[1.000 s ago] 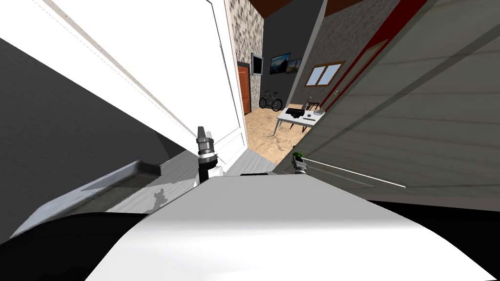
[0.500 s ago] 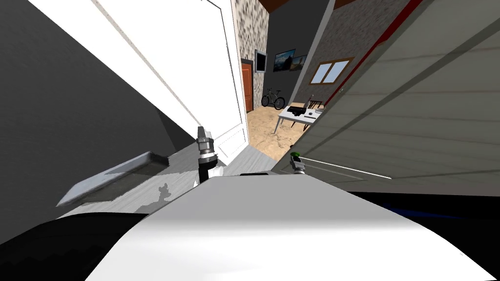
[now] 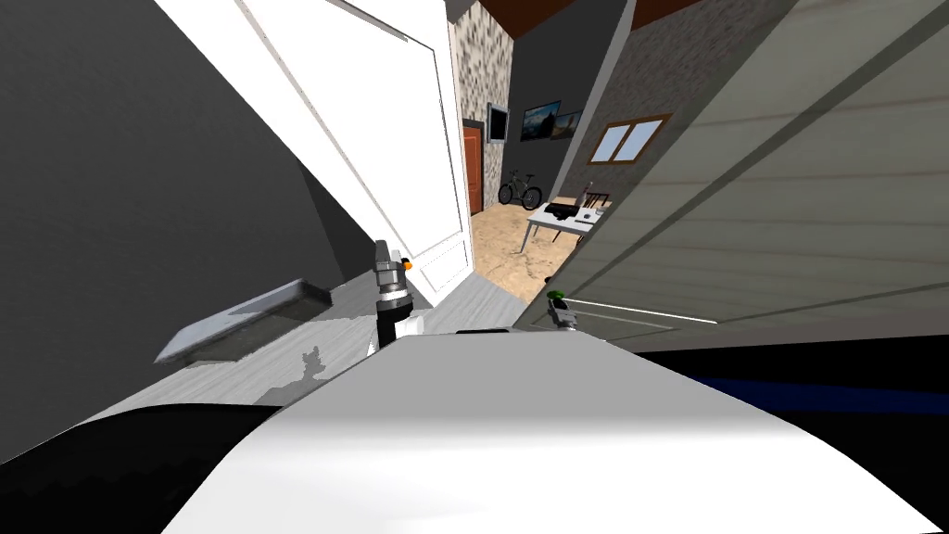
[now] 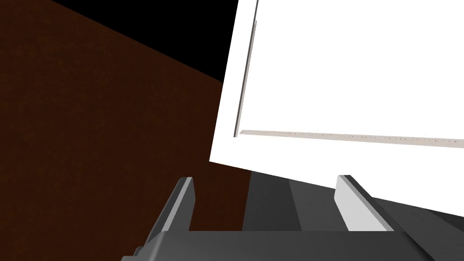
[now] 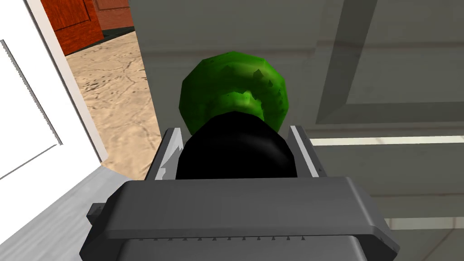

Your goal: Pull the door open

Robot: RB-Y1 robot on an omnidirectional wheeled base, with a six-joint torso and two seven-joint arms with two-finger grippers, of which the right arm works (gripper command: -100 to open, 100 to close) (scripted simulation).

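Right gripper (image 5: 233, 131) is clamped on the door knob (image 5: 235, 90): both fingers (image 5: 168, 149) press the sides of its black neck, with the green cap poking out past the tips. In the head view the same gripper (image 3: 561, 311) sits just off the chest on my right, at the free edge of the grey panelled door (image 3: 788, 185). Left gripper (image 4: 265, 181) is idle with fingers apart and nothing between them, raised in front of the white panelled leaf (image 4: 353, 68) on my left. The grey door already stands well off its frame. The gap between it and the white leaf shows the beige floor (image 3: 505, 260), then a white table (image 3: 556, 222), and a bicycle (image 3: 519, 192) against the far wall. My read: we're mid-pull, most of the swing done. To do it well, pull along the door's arc, not straight back. Let the wrist rotate with the knob so the blades don't lever off the round neck. Grip is on a smooth curved part, so slip is the main risk: go slow and steady, no jerks. Move the base or torso back with the arm, as the door edge is close to the chest. Left arm should hold clear of the white leaf.
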